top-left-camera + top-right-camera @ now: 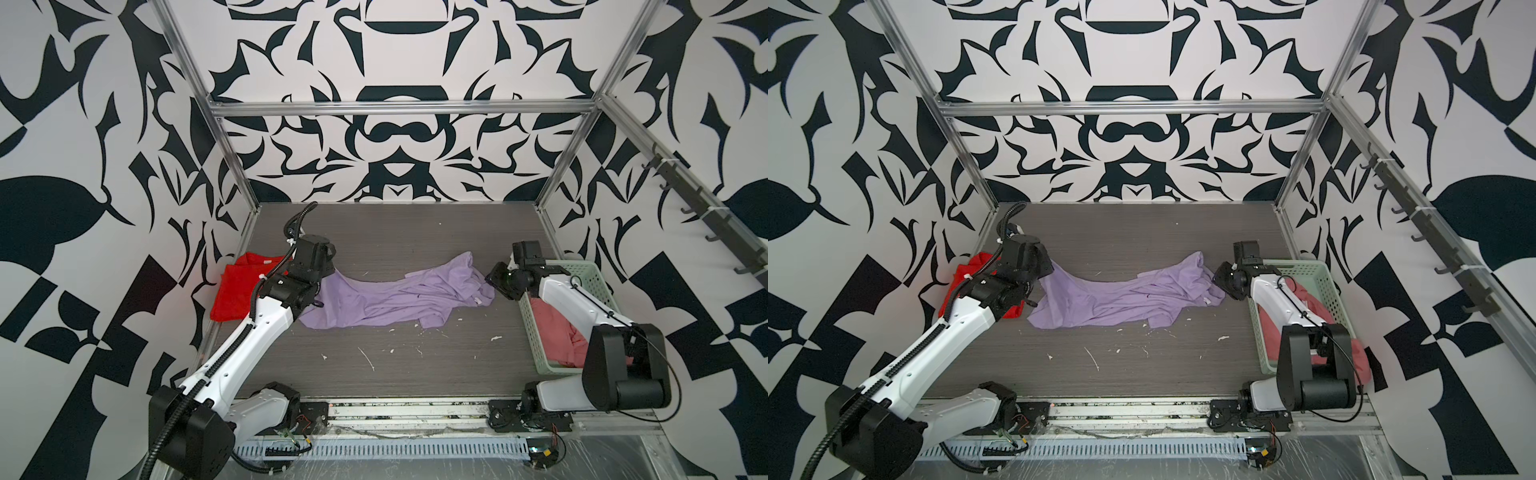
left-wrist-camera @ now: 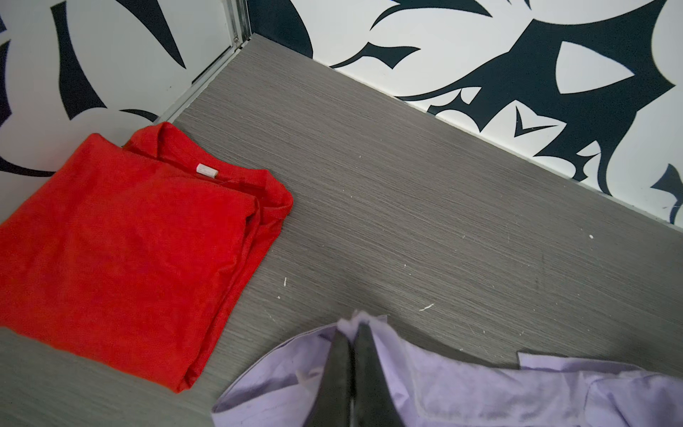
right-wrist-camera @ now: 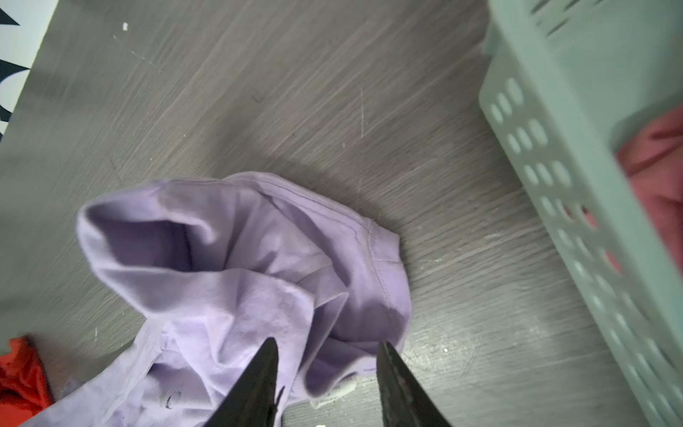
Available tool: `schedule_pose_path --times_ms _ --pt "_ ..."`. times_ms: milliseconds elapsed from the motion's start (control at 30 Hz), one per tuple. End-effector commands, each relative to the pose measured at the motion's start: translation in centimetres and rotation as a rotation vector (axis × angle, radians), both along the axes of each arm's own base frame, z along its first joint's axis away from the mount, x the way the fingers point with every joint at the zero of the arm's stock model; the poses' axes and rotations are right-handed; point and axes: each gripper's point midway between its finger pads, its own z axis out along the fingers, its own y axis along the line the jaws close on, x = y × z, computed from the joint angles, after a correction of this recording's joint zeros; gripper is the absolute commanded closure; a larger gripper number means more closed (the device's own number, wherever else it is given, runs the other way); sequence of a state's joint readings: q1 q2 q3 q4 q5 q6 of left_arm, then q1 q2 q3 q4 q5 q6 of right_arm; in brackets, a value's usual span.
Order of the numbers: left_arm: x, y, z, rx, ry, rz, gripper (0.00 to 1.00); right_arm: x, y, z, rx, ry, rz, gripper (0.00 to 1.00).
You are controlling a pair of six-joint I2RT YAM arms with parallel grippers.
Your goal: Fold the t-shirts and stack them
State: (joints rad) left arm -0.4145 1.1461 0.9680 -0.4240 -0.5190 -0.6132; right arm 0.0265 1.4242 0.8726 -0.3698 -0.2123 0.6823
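The lilac t-shirt [image 1: 399, 297] lies unfolded and rumpled, drawn out as a long band between the 2 grippers. The left gripper [image 2: 353, 327] is clamped tight on a thin edge of it, with a tuft of cloth poking out past the tips. In both top views that end seems lifted a little off the table, which suggests it is pinched so the shirt can be pulled out straight. The right gripper [image 3: 328, 342] hovers over the opposite, bunched end with its jaws apart and nothing pinched between them. A sleeve opening and a hemmed edge lie just ahead of its tips, so taking hold there looks like the step in hand, before any fold is made. The red t-shirt [image 2: 129, 251] lies near the left gripper, on the side away from the lilac cloth, already folded into a neat rectangle with its neck tag up, probably the base of the stack. The salmon t-shirt [image 1: 552, 328] sits crumpled in the pale green basket [image 3: 543, 159], just beside the right gripper and under that arm, not yet taken out. So 1 of 3 shirts appears finished. The table [image 1: 395, 365] is grey wood-grain, flecked with small white scraps and scratches. The walls [image 1: 399, 137], in bold black-and-white patterning, enclose it on 3 sides, edged by aluminium rails [image 1: 399, 109].
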Motion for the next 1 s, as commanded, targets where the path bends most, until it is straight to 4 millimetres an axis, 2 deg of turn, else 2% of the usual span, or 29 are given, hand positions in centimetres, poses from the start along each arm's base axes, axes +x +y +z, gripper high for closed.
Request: schedule_pose_path --times_ms 0,167,367,533,700,967 --pt "0.1 -0.1 -0.6 -0.011 0.019 0.0 1.0 3.2 2.2 2.2 0.089 -0.135 0.083 0.5" --pt "0.1 -0.2 -0.2 -0.016 0.013 0.0 1.0 4.5 2.2 0.0 0.091 -0.094 0.094 0.52" --pt "-0.2 0.3 0.3 -0.01 0.003 0.017 1.0 4.8 1.9 -1.4 0.067 -0.047 0.102 0.56" --pt "-0.3 0.4 0.1 -0.004 0.011 0.022 1.0 4.1 2.4 -1.4 0.099 -0.033 0.099 0.61" --pt "0.1 0.3 0.0 -0.007 0.011 0.023 1.0 2.9 2.7 -1.5 0.119 -0.039 0.105 0.62" --pt "0.9 -0.5 -0.1 -0.016 0.022 -0.002 1.0 3.0 3.1 -2.5 0.112 -0.025 0.162 0.55"
